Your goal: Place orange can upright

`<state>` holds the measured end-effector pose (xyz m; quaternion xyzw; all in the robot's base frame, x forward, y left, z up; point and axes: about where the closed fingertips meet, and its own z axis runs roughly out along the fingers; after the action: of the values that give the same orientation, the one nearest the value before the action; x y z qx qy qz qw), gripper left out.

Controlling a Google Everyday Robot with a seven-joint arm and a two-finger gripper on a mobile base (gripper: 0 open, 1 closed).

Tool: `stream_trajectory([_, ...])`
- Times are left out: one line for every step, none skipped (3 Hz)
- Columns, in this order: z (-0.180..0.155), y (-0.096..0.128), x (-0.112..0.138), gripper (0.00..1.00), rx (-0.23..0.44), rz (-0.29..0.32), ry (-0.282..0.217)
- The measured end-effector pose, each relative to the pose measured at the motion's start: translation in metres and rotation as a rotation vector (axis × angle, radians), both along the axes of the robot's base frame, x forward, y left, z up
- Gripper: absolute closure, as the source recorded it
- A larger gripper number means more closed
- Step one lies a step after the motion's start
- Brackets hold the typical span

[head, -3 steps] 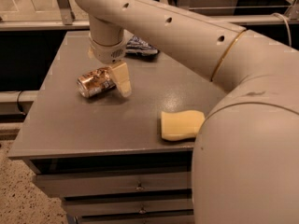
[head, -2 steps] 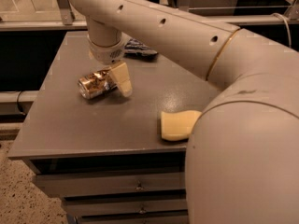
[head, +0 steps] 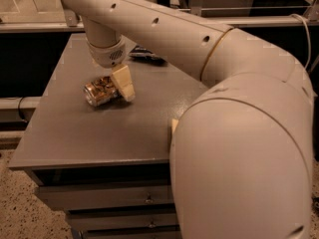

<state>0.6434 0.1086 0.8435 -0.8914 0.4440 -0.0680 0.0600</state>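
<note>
Vs a sec ago: my pincer and the orange can are in approx the same spot on the table, left of centre, a bit toward the far side. What moved is my arm. Its big near segment has swung left and now hides nearly all of the yellow item at the right; only a sliver shows. So no progress on the can itself yet, I judge; prob. I'm resetting my pose for the lift/turn. Can lies on its side, silver end facing near-left, shiny copper-orange w/ whitish mottling, a bit dented. Pincer is down at the can's right end, touching or v. close; can't tell if it's clamped on it. A dark flat item lies further back.
</note>
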Motion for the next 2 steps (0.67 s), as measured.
stream_trajectory([0.0007, 0.0033, 0.0026, 0.43, -0.002, -0.04, 0.051])
stream_trajectory([0.0027, 0.0055, 0.0045, 0.66, 0.005, -0.06, 0.067])
